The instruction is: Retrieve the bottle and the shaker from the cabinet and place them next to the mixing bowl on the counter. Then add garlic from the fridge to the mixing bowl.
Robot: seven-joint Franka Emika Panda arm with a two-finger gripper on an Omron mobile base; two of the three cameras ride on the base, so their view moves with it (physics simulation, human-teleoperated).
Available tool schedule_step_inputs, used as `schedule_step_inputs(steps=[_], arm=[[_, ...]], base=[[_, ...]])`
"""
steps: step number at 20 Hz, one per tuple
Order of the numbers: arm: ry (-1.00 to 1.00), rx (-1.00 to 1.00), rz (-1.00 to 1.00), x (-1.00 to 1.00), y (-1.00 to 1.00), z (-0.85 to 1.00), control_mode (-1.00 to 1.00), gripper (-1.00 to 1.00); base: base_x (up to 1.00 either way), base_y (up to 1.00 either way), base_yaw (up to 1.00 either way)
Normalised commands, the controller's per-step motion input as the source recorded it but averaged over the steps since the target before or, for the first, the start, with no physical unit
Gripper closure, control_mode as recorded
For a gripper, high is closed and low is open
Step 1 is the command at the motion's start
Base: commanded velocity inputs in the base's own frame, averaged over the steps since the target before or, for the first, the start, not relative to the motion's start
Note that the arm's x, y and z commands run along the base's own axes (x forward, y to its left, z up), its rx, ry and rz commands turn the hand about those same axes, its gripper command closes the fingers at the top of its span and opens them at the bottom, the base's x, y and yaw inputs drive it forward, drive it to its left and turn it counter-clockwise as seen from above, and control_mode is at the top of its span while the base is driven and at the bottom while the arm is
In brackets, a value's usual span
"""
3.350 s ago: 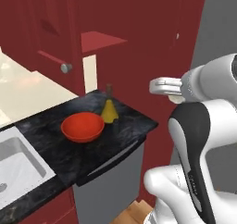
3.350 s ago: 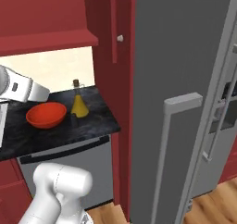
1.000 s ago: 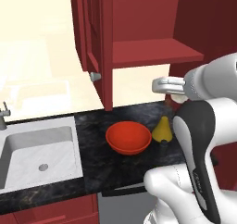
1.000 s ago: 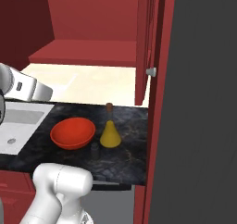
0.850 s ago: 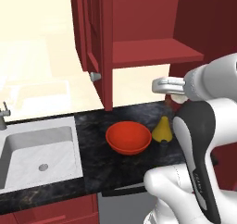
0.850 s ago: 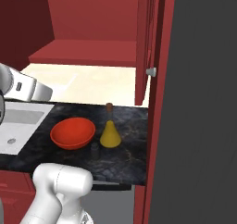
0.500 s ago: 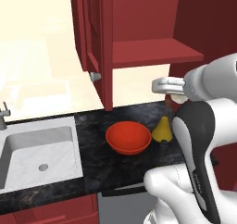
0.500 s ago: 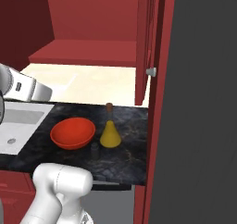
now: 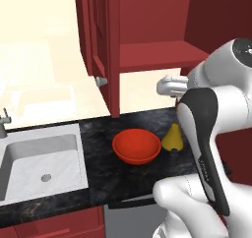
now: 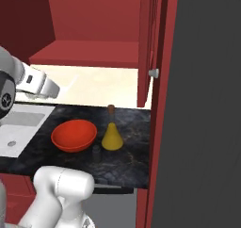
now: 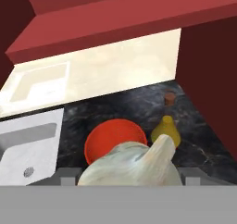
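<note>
My gripper (image 11: 127, 174) is shut on the garlic (image 11: 132, 163), a whitish lumpy bulb that bulges large at the bottom of the hand view. Ahead of it and lower down on the black counter (image 9: 106, 178) lies the red-orange mixing bowl (image 11: 111, 137) (image 9: 137, 146) (image 10: 74, 135). The yellow bottle (image 11: 165, 130) (image 10: 112, 135) (image 9: 172, 137) stands upright just right of the bowl. Close in front of the bottle sits the small dark shaker (image 10: 96, 152). Above them the cabinet (image 9: 157, 55) is open, with a bare red shelf.
The cabinet door (image 9: 101, 35) hangs open over the counter, its knob (image 9: 101, 81) sticking out. A steel sink (image 9: 42, 158) is set into the counter left of the bowl. The grey fridge (image 10: 207, 104) closes off the right side beyond a red panel.
Since the oldest frames the whole view has swung round to face the counter squarely, so the camera moved. Over the last second only the arm has visibly moved.
</note>
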Motion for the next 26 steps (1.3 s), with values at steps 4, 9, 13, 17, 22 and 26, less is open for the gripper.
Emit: schedule_step_inputs(steps=[4,9,13,17,22,26], arm=[[0.45,0.0,0.0,0.63,-0.06,0.08,-1.0,1.0],[0.13,0.0,0.08,0.2,-0.04,-0.51,-1.0,1.0],[0.0,0.0,0.09,0.26,0.0,-0.97,-1.0,1.0],[0.0,0.0,0.09,0.4,0.0,-1.0,-1.0,1.0],[-0.02,0.0,0.06,0.37,0.0,-0.99,-1.0,1.0],[-0.08,0.0,0.04,0.37,0.0,-0.95,-1.0,1.0]], base=[[0.0,0.0,0.0],[0.0,0.0,0.0],[0.0,0.0,0.0],[0.0,0.0,0.0],[0.0,0.0,0.0],[0.0,0.0,0.0]])
